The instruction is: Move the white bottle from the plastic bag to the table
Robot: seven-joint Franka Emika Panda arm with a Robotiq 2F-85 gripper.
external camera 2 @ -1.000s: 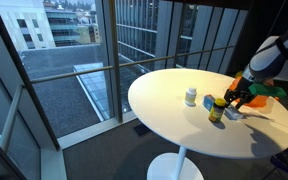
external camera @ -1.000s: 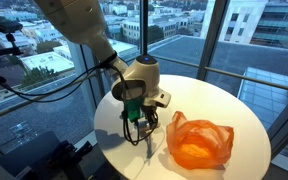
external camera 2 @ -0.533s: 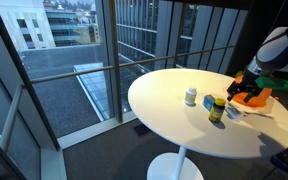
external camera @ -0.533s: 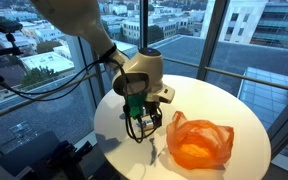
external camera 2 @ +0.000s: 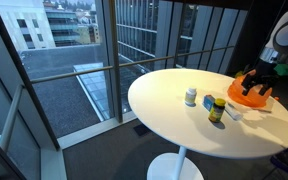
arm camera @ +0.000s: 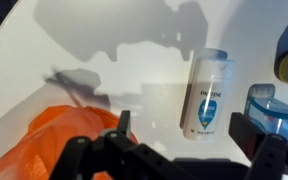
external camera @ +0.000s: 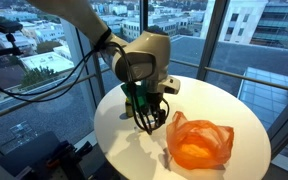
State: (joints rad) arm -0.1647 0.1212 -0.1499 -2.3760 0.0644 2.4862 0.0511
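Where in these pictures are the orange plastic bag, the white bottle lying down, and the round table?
orange plastic bag (external camera: 199, 145), exterior view, front wall.
white bottle (arm camera: 209, 93), wrist view, middle of its body.
round table (external camera 2: 169, 110), exterior view, bare top near its edge.

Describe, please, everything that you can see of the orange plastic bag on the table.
The orange plastic bag looks thin, translucent and crumpled. It sits slumped on the round white table, near its edge, with its mouth open upward. Nothing can be made out inside it. The open gripper hangs close beside it. The fingers do not touch the plastic.
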